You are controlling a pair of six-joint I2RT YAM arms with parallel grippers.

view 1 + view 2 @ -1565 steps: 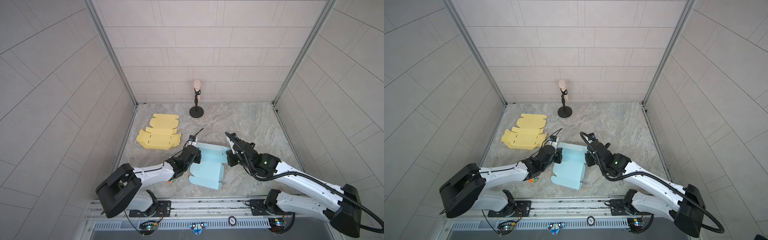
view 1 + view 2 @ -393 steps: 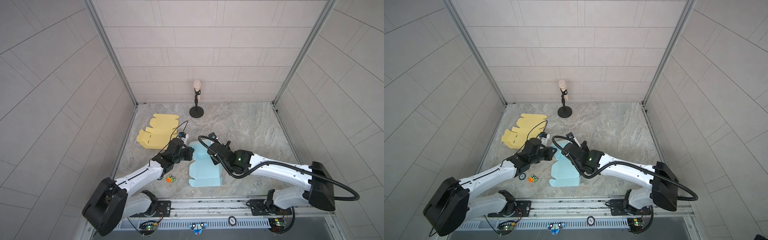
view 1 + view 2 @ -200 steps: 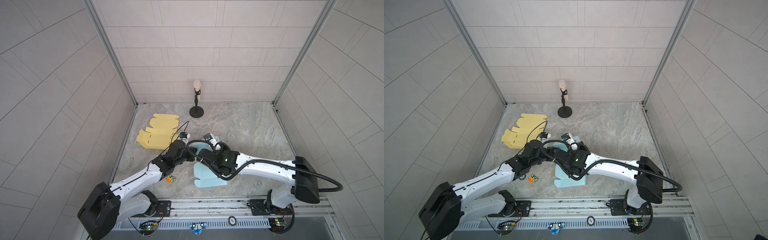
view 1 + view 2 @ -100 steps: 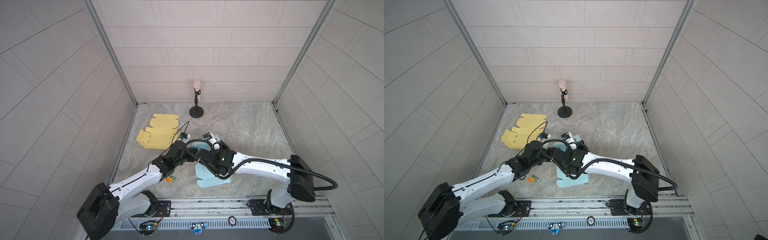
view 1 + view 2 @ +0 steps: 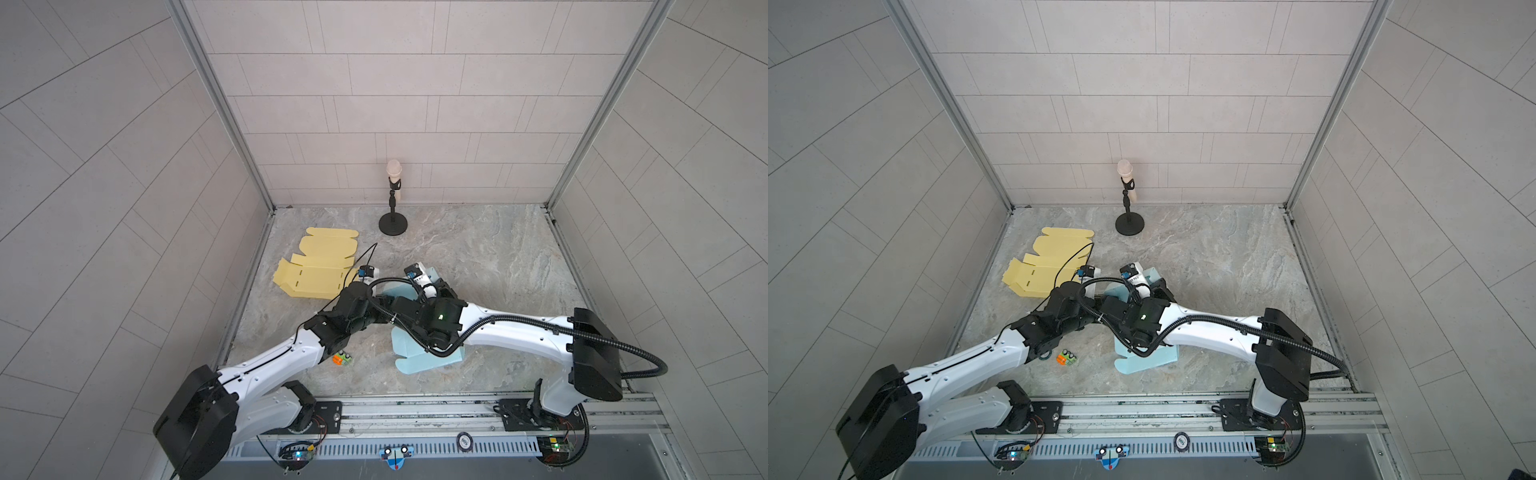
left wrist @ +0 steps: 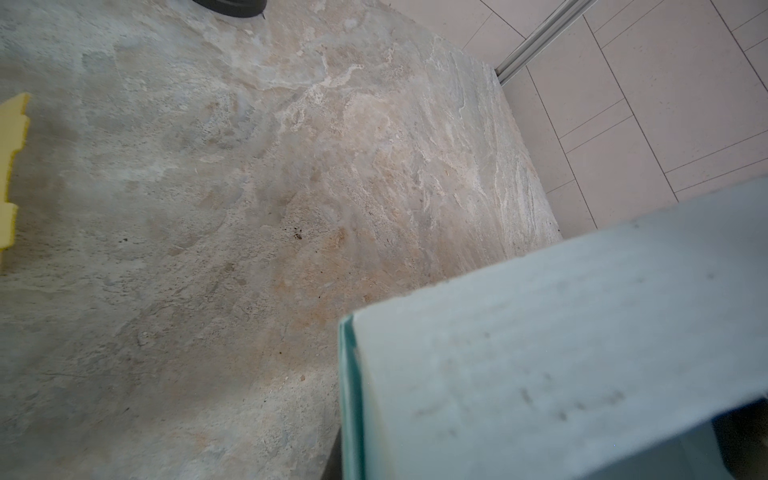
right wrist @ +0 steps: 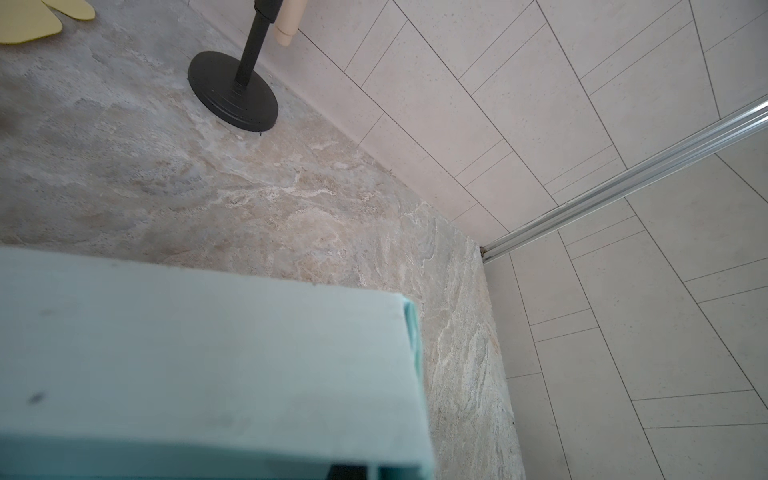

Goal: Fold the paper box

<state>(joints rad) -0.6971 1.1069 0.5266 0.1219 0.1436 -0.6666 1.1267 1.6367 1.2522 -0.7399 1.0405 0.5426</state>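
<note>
- The blue paper box [image 5: 428, 361] lies on the table [image 5: 490, 257] under both my arms, one wall raised.
- My left hand [image 5: 376, 291] and right hand [image 5: 436, 286] are narrow, apparently pinching that wall; the fingers are hidden.
- Step in hand, I judge: folding this wall. Next, roll it inward evenly.

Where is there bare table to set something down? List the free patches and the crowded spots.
Free: the table from the microphone stand across to the right wall, behind the right arm; also between stand and blue box. Crowded: centre and left, with the left arm, yellow cardboard and small orange-green item.
</note>
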